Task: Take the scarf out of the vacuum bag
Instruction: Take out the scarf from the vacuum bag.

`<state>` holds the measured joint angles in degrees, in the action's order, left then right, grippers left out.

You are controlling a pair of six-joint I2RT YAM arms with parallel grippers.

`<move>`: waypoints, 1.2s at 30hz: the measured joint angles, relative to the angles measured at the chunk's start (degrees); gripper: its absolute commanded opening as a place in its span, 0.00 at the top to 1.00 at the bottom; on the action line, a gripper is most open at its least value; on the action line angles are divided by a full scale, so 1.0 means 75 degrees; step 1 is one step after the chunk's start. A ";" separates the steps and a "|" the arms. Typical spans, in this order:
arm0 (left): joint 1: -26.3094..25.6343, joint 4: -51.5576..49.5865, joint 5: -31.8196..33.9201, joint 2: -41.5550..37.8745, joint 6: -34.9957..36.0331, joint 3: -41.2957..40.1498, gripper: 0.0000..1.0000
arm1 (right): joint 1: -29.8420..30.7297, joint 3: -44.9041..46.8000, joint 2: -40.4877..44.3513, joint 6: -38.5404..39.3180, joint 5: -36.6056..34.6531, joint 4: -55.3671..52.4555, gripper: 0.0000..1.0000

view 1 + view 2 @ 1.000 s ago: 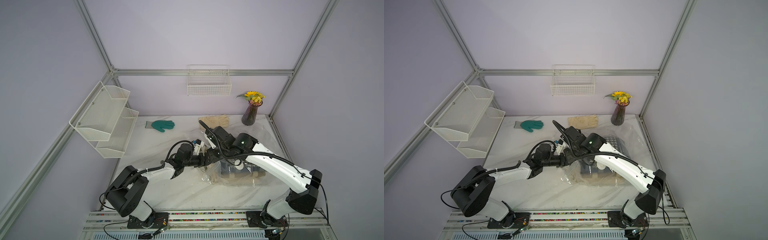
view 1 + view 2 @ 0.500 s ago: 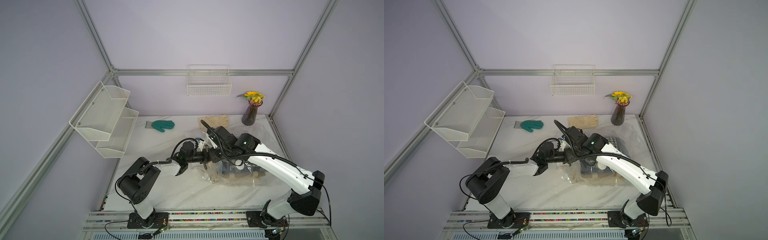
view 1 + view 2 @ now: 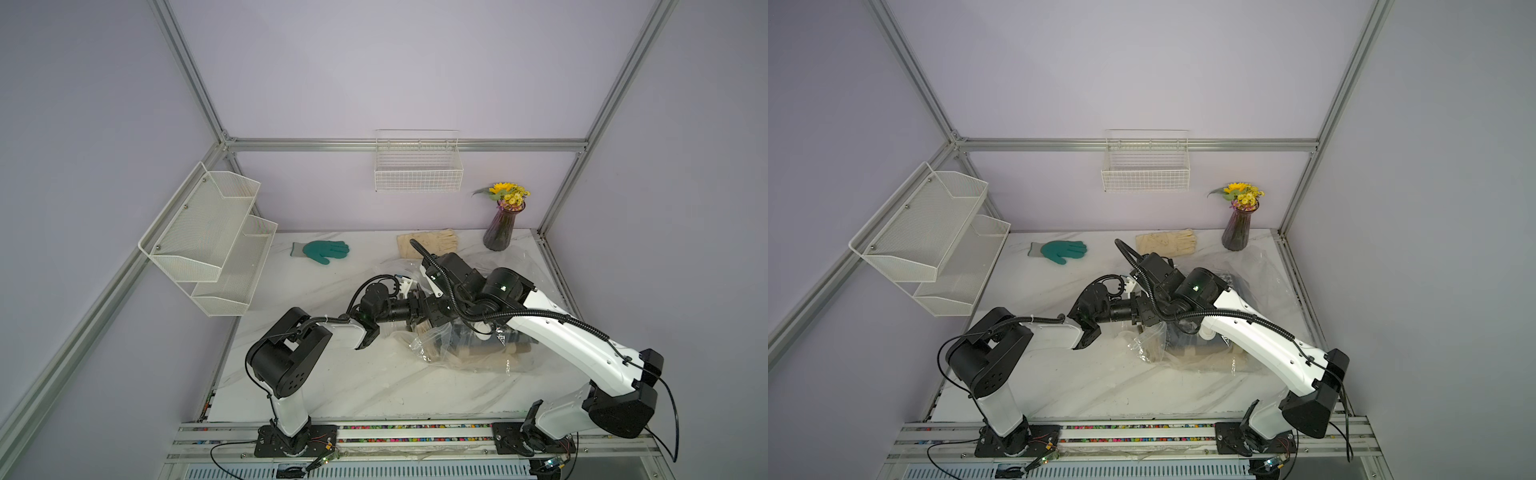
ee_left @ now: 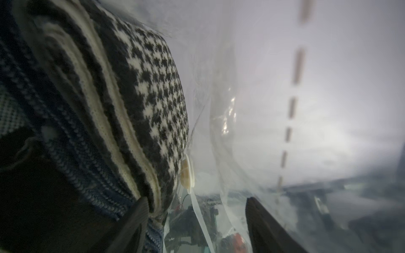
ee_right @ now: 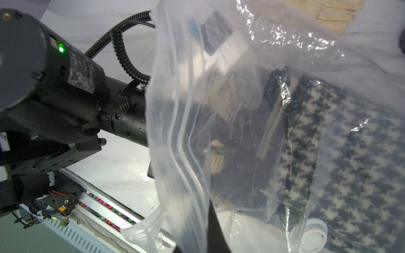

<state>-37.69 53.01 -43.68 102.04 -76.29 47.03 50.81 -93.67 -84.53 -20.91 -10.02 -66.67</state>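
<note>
1. Reaching deeper than a second ago, the left claw (image 4: 195, 202) now sits inside the vacuum bag (image 3: 469, 359). The left arm (image 3: 345, 332) has folded up closer to it, while the right arm (image 3: 561, 336) has barely shifted.
2. The bag lies at 4 o'clock on the surface (image 3: 353, 386), with its mouth facing 9 o'clock and its far film near the 3 o'clock edge. Bare marble lies open from 6 to 9 o'clock. A green glove (image 3: 324, 251) at 11, a beige glove (image 3: 428, 241) at 12 and a vase (image 3: 500, 228) at 1 stand well apart.
3. The left claw is spread wide, one finger (image 4: 138, 214) touching the scarf (image 4: 153, 87). The scarf lies inside the bag beside the valve cap (image 4: 187, 173).
4. The right claw (image 5: 211, 227) is pressed together on the mouth's film, holding it lifted.
</note>
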 measured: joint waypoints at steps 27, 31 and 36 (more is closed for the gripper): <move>-0.0230 -0.1781 -0.0003 0.0493 0.0391 0.1172 0.27 | -0.0006 0.0009 0.0000 -0.0038 0.0006 0.0029 0.93; -0.0248 -0.2302 0.0064 0.0495 0.0618 0.1204 0.28 | -0.0006 0.0015 0.0000 -0.0038 0.0006 0.0032 0.93; -0.0277 -0.3156 0.0221 0.0472 0.1107 0.1218 0.28 | -0.0006 0.0050 0.0000 -0.0038 0.0003 0.0044 0.93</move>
<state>-39.77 29.34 -42.02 105.58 -67.99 56.16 50.76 -93.30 -84.53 -21.19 -10.00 -66.35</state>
